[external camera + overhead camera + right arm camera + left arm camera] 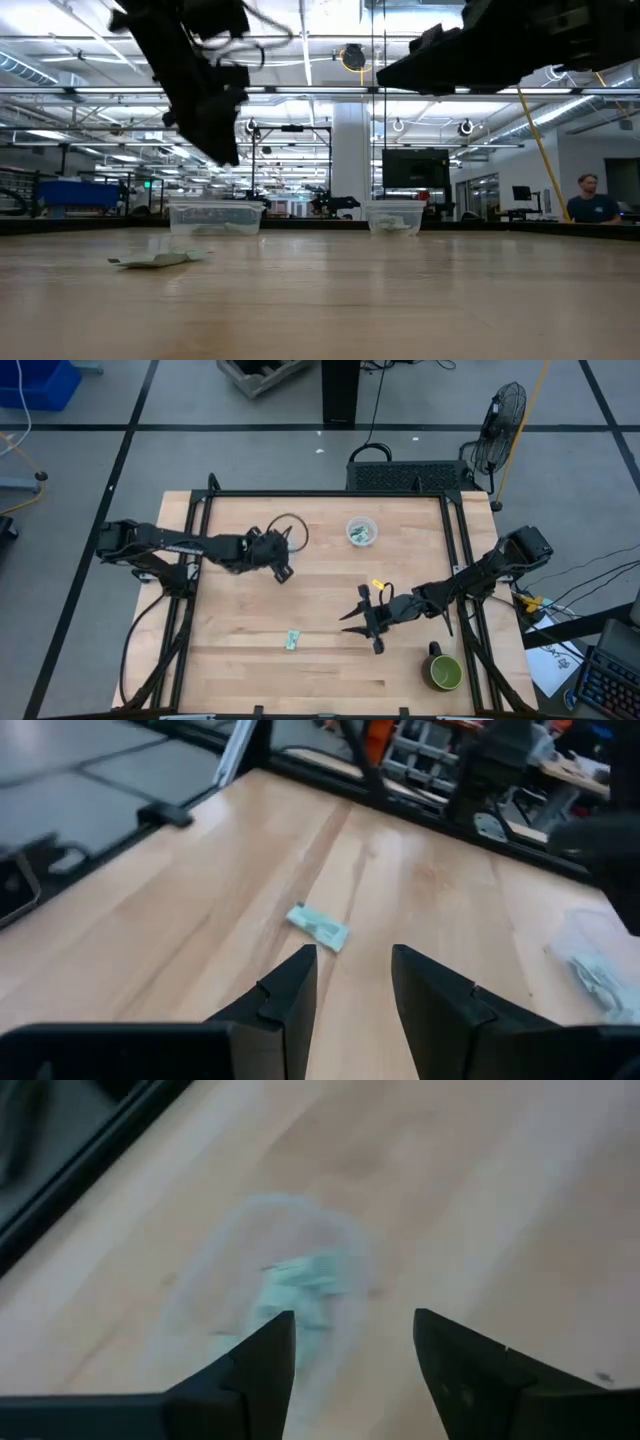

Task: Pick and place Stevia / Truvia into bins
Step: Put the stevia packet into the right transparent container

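The desk [320, 560] is pale wood planking inside a black frame, standing on a grey floor crossed by dark tape lines. One sachet [292, 640] lies flat on the near part of the wood, well apart from both bins; the right wrist view shows it [318, 928] ahead of that arm's fingers. The round cup [362, 531] sits toward the far edge with sachets inside. The oval tub [270, 1295], also holding pale green sachets, lies under the left pincer [281, 570], whose fingers are spread and empty. The right pincer [362, 622] hangs over the wood between the loose sachet and a green mug [445, 672] at the near right corner; its fingers are parted, holding nothing. A fan [502, 420] stands on the floor beyond the desk. In the low view the room behind is a bright workshop with ceiling lights, a dark monitor [415, 168], and a person [592, 200] at far right.
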`<state>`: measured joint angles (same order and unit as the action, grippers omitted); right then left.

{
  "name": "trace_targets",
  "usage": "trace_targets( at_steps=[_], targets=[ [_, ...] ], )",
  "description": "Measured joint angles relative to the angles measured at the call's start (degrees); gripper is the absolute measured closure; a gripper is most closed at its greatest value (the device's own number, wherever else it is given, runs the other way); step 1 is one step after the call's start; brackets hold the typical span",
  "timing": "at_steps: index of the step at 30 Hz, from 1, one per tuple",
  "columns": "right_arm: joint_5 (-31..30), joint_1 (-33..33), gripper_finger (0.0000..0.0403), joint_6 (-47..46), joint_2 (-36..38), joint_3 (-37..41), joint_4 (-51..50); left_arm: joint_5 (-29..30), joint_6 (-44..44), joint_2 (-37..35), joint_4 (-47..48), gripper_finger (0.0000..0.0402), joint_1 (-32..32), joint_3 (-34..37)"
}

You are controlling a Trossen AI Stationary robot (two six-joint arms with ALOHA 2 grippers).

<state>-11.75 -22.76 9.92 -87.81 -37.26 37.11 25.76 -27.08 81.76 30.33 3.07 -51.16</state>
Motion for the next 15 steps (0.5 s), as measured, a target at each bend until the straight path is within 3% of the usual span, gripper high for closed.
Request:
trace_targets(
  at_steps=[10,15],
  targets=[
    [0.1,-2.4,0.0279,6.6,-0.7,-1.0,2.8,12.5,2.2,-2.0,-20.4,0.019,-24.3,0.1],
    [0.1,-3.7,0.0274,11.7,-6.0,-6.2,1.9,16.3,3.5,-2.0,-29.7,0.019,-32.8,1.2]
  ],
)
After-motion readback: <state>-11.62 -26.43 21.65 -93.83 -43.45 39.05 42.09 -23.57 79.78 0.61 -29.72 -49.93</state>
